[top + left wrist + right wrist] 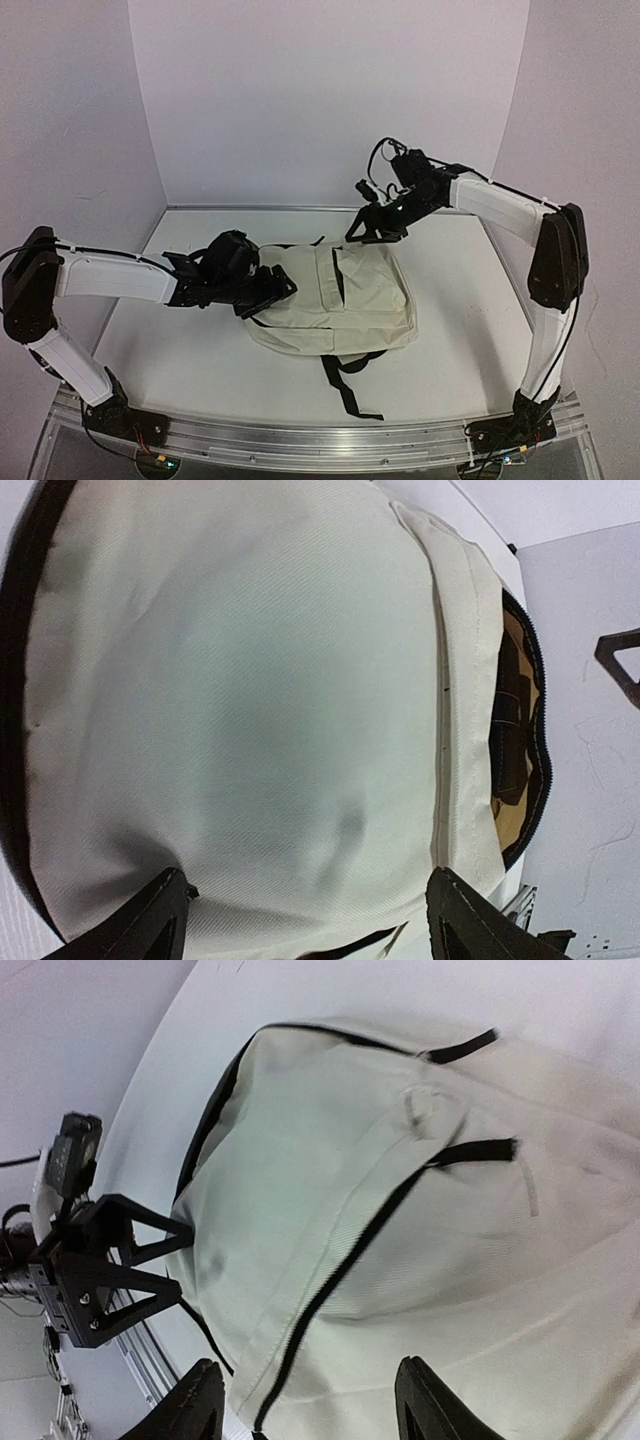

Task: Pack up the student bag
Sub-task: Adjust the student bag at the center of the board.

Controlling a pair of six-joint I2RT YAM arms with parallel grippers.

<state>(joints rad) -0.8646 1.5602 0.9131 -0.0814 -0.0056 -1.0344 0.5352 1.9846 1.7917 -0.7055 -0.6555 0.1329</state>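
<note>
Both arms look alike: the left arm (110,278) and the right arm (500,205) have smooth white shells between chunky black joints. Each stands on a black base (125,415) with thin reddish wires trailing beside it. The left claw (272,290) is black, its frame made of open triangles held by small screws. The right claw (368,225) is black too, with a thin black cable (378,152) looping above it. The fingers (160,920) are dark, matte wedges.

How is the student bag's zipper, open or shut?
Open: on the student bag, the zipper gapes, showing brown lining inside.
</note>
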